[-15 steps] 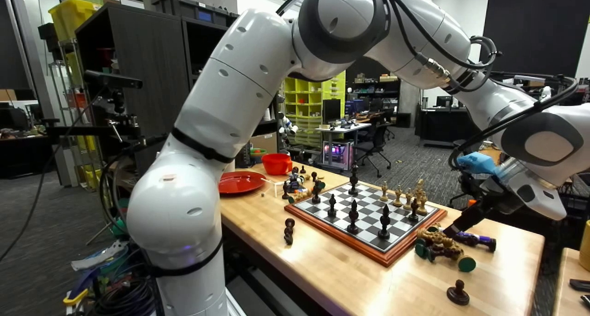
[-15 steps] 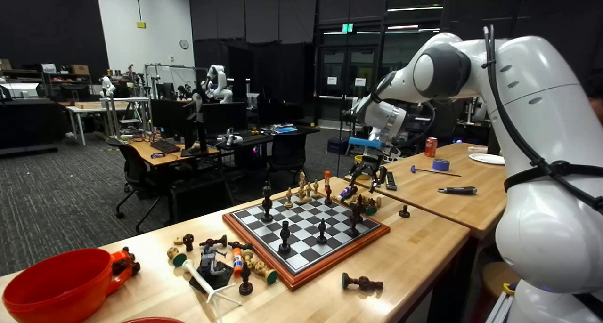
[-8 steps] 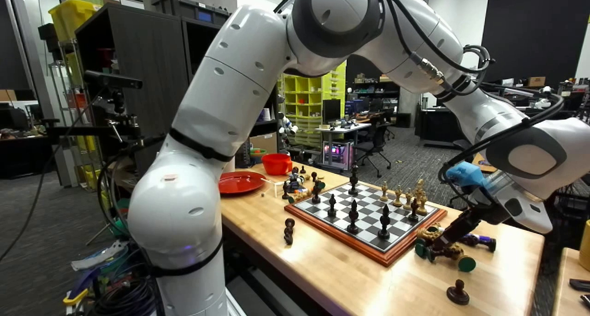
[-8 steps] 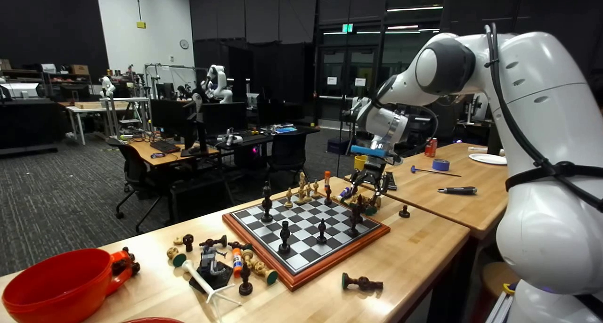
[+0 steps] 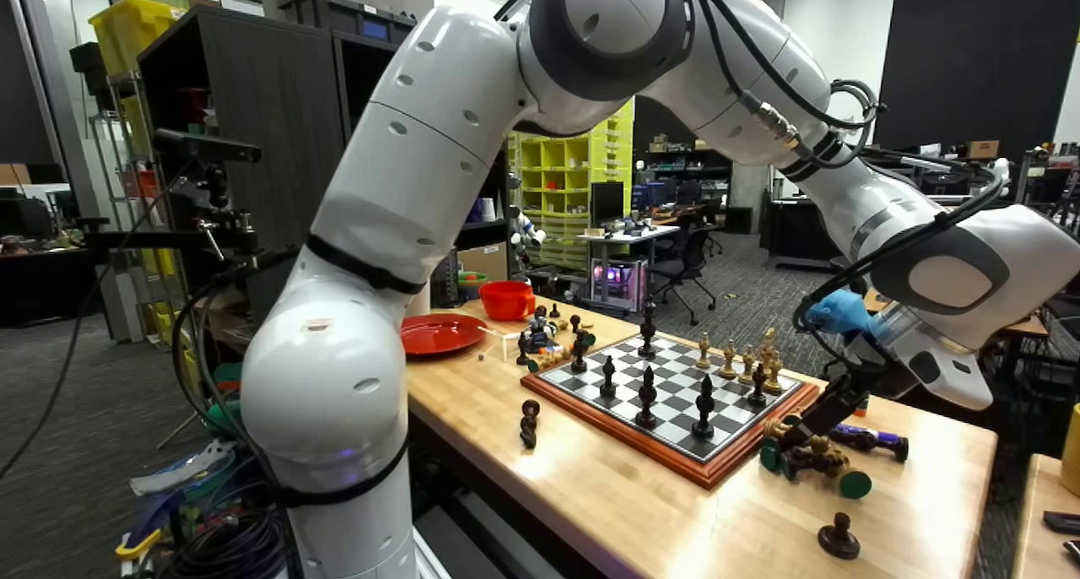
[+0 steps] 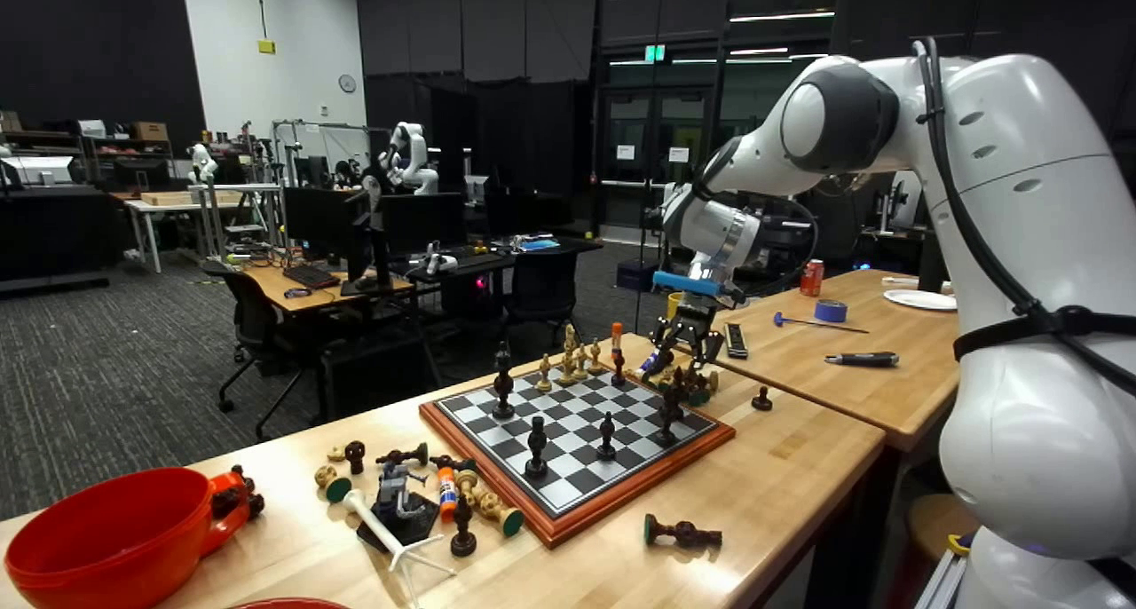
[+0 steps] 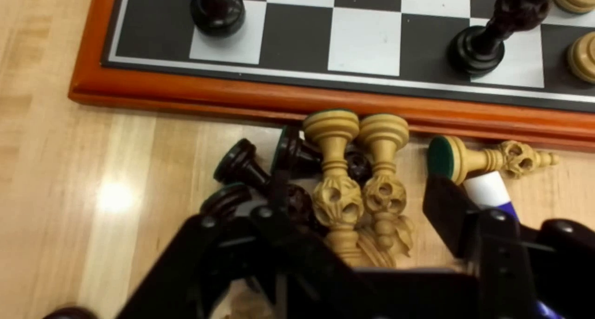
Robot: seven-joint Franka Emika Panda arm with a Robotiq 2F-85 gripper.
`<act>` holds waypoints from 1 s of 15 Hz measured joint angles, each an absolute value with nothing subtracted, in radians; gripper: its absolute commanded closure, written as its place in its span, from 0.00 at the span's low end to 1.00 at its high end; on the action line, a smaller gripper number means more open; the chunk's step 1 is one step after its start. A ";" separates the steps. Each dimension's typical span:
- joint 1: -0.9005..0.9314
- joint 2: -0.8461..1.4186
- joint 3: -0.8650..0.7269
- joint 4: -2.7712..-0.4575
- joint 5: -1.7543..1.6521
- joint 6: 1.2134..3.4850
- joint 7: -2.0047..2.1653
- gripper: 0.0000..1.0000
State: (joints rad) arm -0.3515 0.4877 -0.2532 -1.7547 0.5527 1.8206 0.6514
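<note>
Claw (image 7: 357, 189) shifted slightly; jaws wide, two parallel pale chess pieces (image 7: 337, 183) between, one chessboard (image 7: 232, 93) alongside.

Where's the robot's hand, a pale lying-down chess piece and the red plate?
Hand (image 7: 357, 184): wrist view, midway between its fingertips.
Pale chess piece (image 7: 339, 202): wrist view, its carved, holey part.
Red plate (image 5: 443, 333): in an exterior view, its middle.

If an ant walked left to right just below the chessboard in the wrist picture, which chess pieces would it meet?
Dark pieces lying down → a pale piece → a second pale piece right beside it → a third pale piece pointing right.
</note>
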 measured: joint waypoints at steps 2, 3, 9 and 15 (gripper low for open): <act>-0.346 0.484 -0.253 -1.755 0.553 1.824 0.649 0.71; -0.345 0.482 -0.253 -1.755 0.553 1.824 0.647 0.80; -0.344 0.475 -0.254 -1.755 0.553 1.826 0.637 1.00; -0.334 0.471 -0.253 -1.755 0.553 1.826 0.633 0.50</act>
